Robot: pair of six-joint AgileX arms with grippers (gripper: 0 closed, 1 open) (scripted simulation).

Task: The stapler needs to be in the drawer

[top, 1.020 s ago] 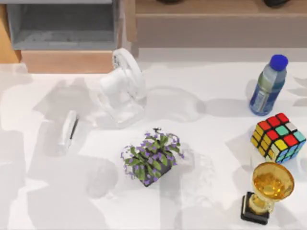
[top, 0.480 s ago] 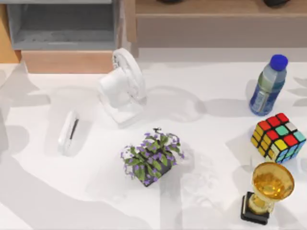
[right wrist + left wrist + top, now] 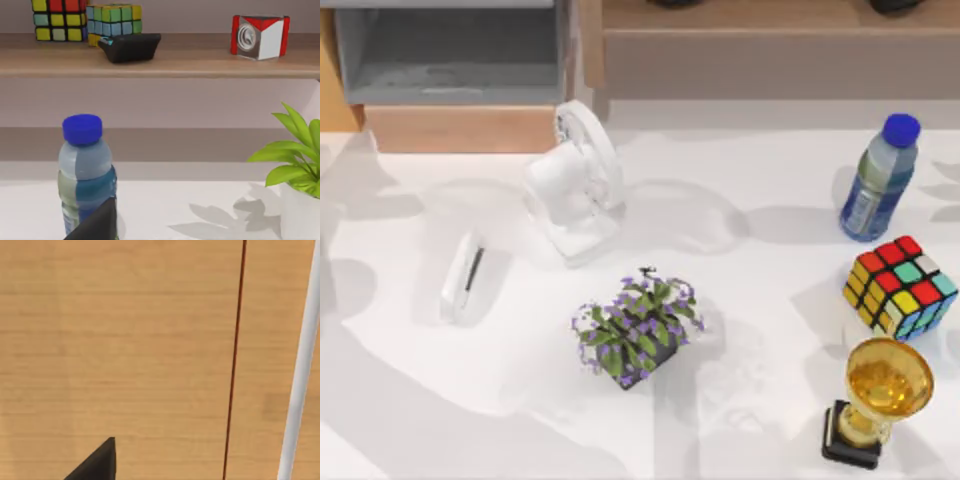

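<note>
Top view: stapler outside drawer

White table below a wooden shelf

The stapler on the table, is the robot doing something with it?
Nothing is holding it right now. The stapler lies by itself on the white table, at the top view's left, below the fan. The drawer sits open at the back left, and the stapler is not in it yet. The left wrist camera looks at a wood surface, and the right wrist camera looks at the water bottle.
</note>
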